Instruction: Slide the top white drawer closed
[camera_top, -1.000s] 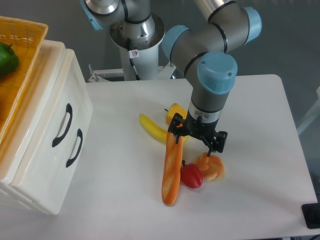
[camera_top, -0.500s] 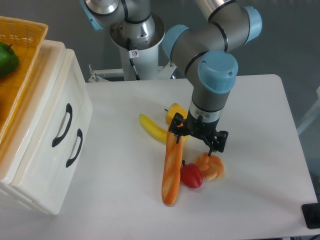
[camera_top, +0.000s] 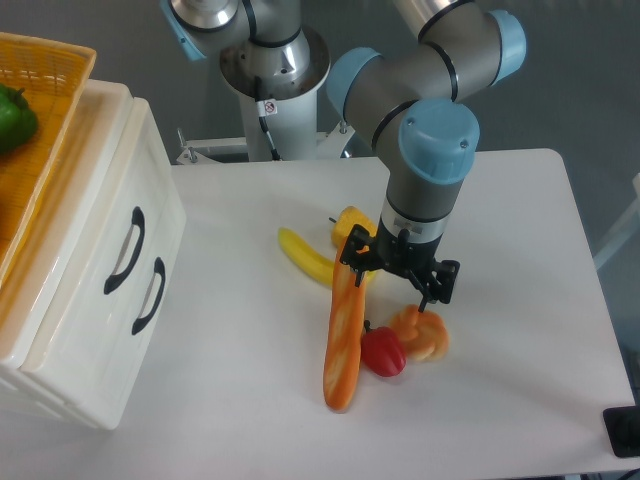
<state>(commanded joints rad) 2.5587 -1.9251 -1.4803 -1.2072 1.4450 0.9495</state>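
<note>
The top white drawer (camera_top: 112, 225) is the upper of two in the white cabinet at the left, and its curved black handle (camera_top: 125, 250) faces the table. Its front looks about level with the lower drawer (camera_top: 135, 340); I cannot tell whether a gap is left. My gripper (camera_top: 398, 279) hangs well to the right of the cabinet, over the middle of the table. It is open, with nothing between its fingers, well above a pile of toy food.
A long orange loaf (camera_top: 342, 340), a red pepper (camera_top: 383, 352), an orange pastry (camera_top: 425, 334), a yellow banana (camera_top: 303, 254) and a yellow pepper (camera_top: 352, 220) lie under and around the gripper. An orange wicker basket (camera_top: 45, 75) with a green pepper (camera_top: 12, 115) sits on the cabinet.
The gripper has drifted a few pixels to the right and slightly up. The drawers and the food have not moved.
</note>
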